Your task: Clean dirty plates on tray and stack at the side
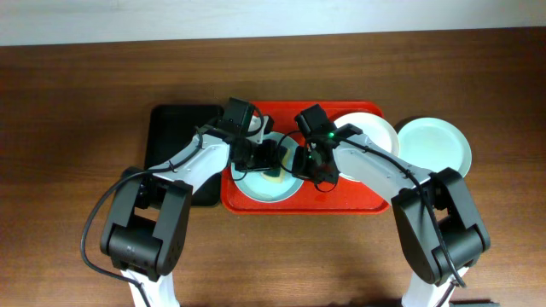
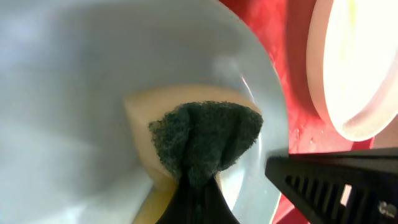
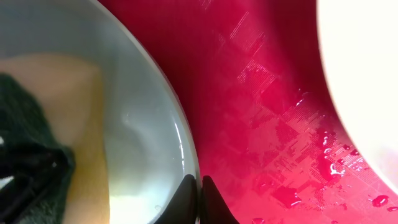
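Grippers first. The left gripper (image 1: 271, 159) is clenched on a sponge (image 2: 199, 134), a yellow foam block with a dark green fibrous scouring face, pressed into the wet bowl of the mint plate (image 2: 62, 93). The right gripper (image 3: 198, 190) is closed too, tips meeting at that plate's rim, 3 o'clock side; cannot tell if the rim is pinched.

Surface: table (image 1: 68, 102), dark brown wood grain, matte. Pale wall (image 1: 256, 13) strip along 12 o'clock.

Centre of table: tray (image 1: 358, 200), red plastic, rectangular, rounded corners, raised rim. Floor glossy with a fine crosshatch texture, beaded with water drops (image 3: 329, 163).

At its 9 o'clock, just beside it: black tray (image 1: 175, 128), smaller, matte.

3 plates, all round, shallow, smooth. The mint plate sits in the red tray's 8 o'clock part. The white plate (image 1: 375, 135) sits in its 2 o'clock corner, near the mint one, red showing between. The second mint plate (image 1: 435, 143) lies on bare wood at the tray's 3 o'clock, outside the rim.
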Controlling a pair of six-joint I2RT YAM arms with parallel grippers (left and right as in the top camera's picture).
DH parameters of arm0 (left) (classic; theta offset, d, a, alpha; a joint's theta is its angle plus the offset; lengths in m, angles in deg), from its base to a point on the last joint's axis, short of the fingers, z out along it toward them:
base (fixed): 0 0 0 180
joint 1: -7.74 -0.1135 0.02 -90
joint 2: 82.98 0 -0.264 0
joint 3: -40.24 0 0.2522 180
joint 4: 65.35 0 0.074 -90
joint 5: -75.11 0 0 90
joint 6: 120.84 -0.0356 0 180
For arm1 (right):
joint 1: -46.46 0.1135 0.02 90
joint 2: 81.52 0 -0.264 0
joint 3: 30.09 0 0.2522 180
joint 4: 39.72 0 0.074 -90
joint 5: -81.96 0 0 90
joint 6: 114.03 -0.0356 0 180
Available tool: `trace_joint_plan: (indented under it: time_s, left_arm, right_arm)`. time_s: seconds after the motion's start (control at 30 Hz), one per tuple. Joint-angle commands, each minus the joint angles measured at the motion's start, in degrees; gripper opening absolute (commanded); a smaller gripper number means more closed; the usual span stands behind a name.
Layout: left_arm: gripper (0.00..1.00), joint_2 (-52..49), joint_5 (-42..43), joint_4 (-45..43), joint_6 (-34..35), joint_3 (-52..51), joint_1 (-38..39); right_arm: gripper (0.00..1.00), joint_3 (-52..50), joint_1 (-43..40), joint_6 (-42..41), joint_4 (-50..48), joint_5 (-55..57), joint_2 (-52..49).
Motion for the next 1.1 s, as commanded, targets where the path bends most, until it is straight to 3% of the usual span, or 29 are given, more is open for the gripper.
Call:
trace_joint_plan:
  time_s: [0.0,0.13,0.27,0.47,0.67,0.97,1.07]
  left_arm:
    - [0.0,6.6,0.4,0.9,-0.9,1.0,-1.9]
    - [0.0,12.0,-8.9,3.5,-1.1,1.0,-3.9]
    - [0.0,15.1,-16.4,7.4,-8.3,1.0,-6.5]
    - [0.0,14.6,-35.1,13.0,-10.2,1.0,-13.2]
    - [0.0,10.8,-35.5,13.5,-12.1,0.9,-19.1]
    - [0.0,4.9,-35.5,12.9,-12.0,0.9,-21.5]
    - [0.0,4.9,-35.5,12.9,-12.0,0.9,-21.6]
  right_arm:
    - [0.04,0.9,0.6,0.0,0.0,-0.3,-1.1]
    - [0.04,0.9,0.6,0.0,0.0,-0.3,-1.1]
    - [0.05,0.9,0.6,0.0,0.0,-0.3,-1.1]
    - [0.05,0.9,0.6,-0.1,0.0,-0.3,-1.1]
    - [0.05,0.9,0.6,0.0,0.0,-0.2,-1.1]
    - [0.06,0.9,0.6,-0.1,0.2,0.8,-1.1]
    - [0.18,0.9,0.6,-0.1,0.2,0.8,-1.1]
